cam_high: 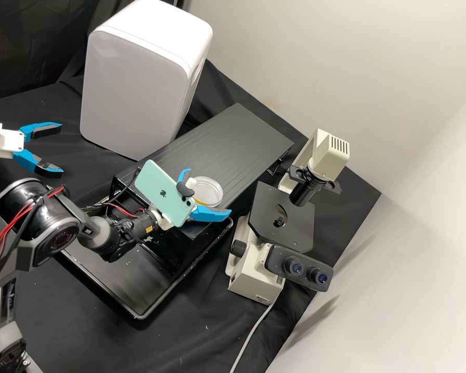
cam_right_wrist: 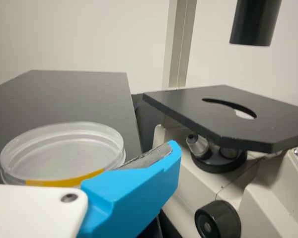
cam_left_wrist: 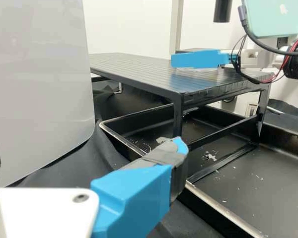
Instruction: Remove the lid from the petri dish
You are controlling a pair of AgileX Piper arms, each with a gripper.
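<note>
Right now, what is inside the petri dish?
Nothing shows in the petri dish, under its clear lid. The right gripper covers the near edge.

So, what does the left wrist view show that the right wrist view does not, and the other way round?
Left wrist view, not the right: the big white rounded box, the shallow black tray with white flecks, and the mint-green phone. Right wrist view, not the left: the microscope's flat black stage with its hole, the round black focus knob, and, plainly, the clear round petri dish with a yellow band. Both: the black ribbed raised platform and the microscope's white upright column.
</note>
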